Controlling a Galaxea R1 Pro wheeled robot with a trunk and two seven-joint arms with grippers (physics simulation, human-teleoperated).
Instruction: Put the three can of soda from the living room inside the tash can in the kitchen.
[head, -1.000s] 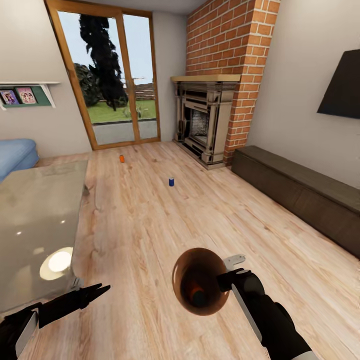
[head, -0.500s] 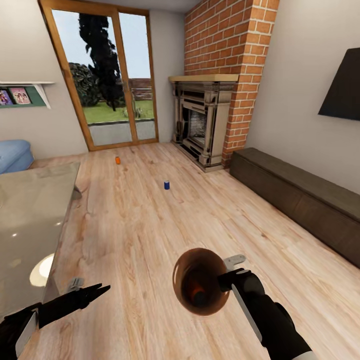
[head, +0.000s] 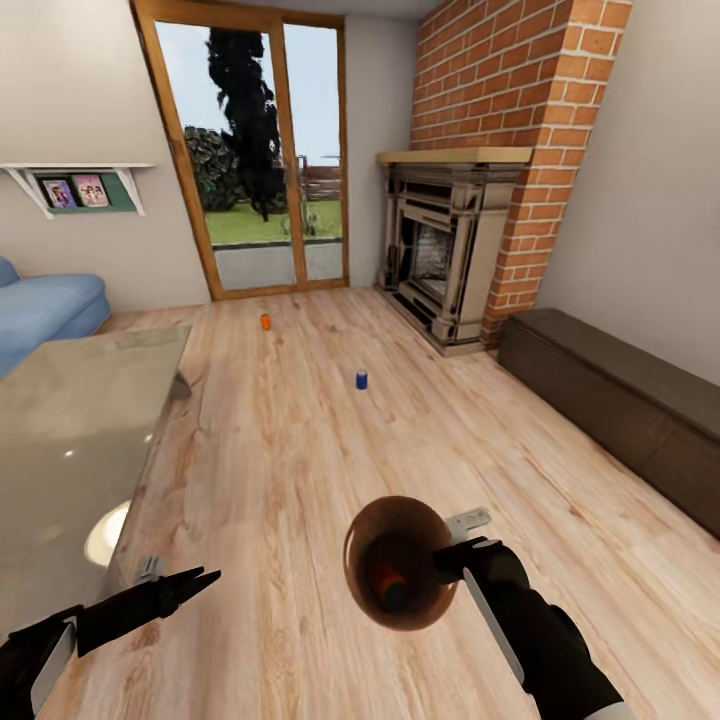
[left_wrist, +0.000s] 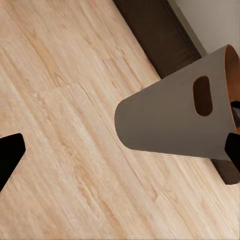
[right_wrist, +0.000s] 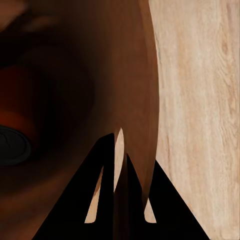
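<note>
No writing is legible anywhere. Your right gripper (head: 452, 562) pinches the rim of the tapered, copper-lined trash can (head: 398, 562), with an orange can (right_wrist: 12, 127) inside. Your left gripper (head: 190, 583) has its fingers spread apart. On the far plank floor (head: 300, 450) stand a blue can (head: 361, 379) and another orange can (head: 265, 321).

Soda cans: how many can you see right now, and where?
3. An orange can on the floor near the glass doors, a blue can mid-floor, and another orange can inside the bucket held by the right gripper.
</note>
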